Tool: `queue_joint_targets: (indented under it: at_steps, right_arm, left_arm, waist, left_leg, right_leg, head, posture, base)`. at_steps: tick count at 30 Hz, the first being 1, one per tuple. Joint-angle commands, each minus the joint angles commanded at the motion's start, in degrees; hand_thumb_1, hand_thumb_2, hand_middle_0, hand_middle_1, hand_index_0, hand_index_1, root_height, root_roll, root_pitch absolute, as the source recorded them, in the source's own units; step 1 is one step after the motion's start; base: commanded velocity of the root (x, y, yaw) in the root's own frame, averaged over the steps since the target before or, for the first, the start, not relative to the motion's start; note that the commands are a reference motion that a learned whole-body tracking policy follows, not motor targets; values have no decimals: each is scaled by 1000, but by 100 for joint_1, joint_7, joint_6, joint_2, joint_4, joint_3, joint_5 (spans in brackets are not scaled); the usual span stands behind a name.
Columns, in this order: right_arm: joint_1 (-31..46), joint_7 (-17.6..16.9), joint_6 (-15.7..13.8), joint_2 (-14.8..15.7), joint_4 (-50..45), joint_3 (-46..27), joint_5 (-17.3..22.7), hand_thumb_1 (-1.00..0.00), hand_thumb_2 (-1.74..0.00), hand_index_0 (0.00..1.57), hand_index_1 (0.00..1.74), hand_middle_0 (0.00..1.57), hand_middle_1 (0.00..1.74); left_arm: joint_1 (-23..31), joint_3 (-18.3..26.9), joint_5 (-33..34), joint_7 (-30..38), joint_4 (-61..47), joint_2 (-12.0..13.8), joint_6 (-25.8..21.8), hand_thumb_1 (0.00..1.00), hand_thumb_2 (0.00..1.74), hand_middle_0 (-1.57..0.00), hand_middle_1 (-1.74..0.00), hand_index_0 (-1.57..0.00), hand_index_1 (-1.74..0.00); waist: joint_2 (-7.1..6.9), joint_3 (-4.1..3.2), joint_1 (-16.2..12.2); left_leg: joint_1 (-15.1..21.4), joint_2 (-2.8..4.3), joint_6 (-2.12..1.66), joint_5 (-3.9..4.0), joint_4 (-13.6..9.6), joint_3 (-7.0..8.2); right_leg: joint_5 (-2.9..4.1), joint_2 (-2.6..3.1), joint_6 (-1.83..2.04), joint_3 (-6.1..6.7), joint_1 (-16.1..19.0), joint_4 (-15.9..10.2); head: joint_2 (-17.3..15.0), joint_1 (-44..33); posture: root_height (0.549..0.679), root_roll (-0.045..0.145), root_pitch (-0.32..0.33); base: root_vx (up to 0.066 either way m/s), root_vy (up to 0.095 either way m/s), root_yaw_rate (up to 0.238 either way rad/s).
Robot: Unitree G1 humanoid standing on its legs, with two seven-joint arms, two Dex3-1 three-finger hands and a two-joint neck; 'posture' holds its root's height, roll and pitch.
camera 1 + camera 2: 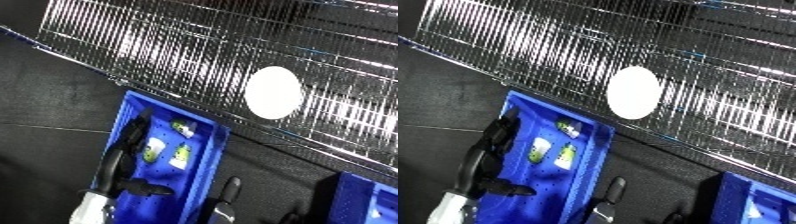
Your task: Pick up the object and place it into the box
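A white round disc lies on the wire rack. Below it stands a blue bin with three small white and green objects inside. My left hand reaches into the bin along its left wall, fingers straight and thumb spread, open and holding nothing. Only a small part of my right hand shows, just right of the bin's right wall at the bottom edge, apart from the disc.
A second blue bin shows at the lower right corner. Dark floor lies left of the first bin and between the two bins. The wire rack spans the whole upper part of the view.
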Motion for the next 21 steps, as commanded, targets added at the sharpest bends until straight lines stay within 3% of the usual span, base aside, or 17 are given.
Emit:
queue_joint_targets:
  at_steps: [11, 15, 21]
  right_arm:
    - [13, 250, 75, 54, 161, -81, 375, 0, 0, 0, 0, 0, 0]
    - [20, 492, 177, 82, 182, -76, 597, 0, 0, 0, 0, 0, 0]
    - [30, 635, 255, 76, 206, -50, 692, 0, 0, 0, 0, 0, 0]
  left_arm:
    - [-143, 162, -37, -251, -1331, 113, -54, 0, 0, 0, 0, 0, 0]
    - [-285, 83, 20, -218, -1381, 116, 44, 0, 0, 0, 0, 0, 0]
    - [-603, -80, 111, -49, -1251, 84, 128, 0, 0, 0, 0, 0, 0]
  waist:
    - [-98, 0, 127]
    - [-126, 0, 56]
    - [-155, 0, -112]
  left_leg:
    - [-55, -56, -10, -57, 73, -54]
    - [-90, -50, 11, -98, 156, -17]
    - [-216, -32, 54, -182, 342, 68]
  right_leg:
    - [22, -36, 4, -104, 18, 43]
    - [41, -21, 17, -56, -30, 81]
    - [68, 51, 36, 106, -211, 180]
  head:
    - [1, 447]
    - [119, 380]
    - [251, 307]
  posture:
    - [657, 44, 23]
    - [656, 41, 23]
    - [653, 35, 31]
  base:
    - [26, -28, 60]
    - [25, 9, -86]
    - [9, 20, -151]
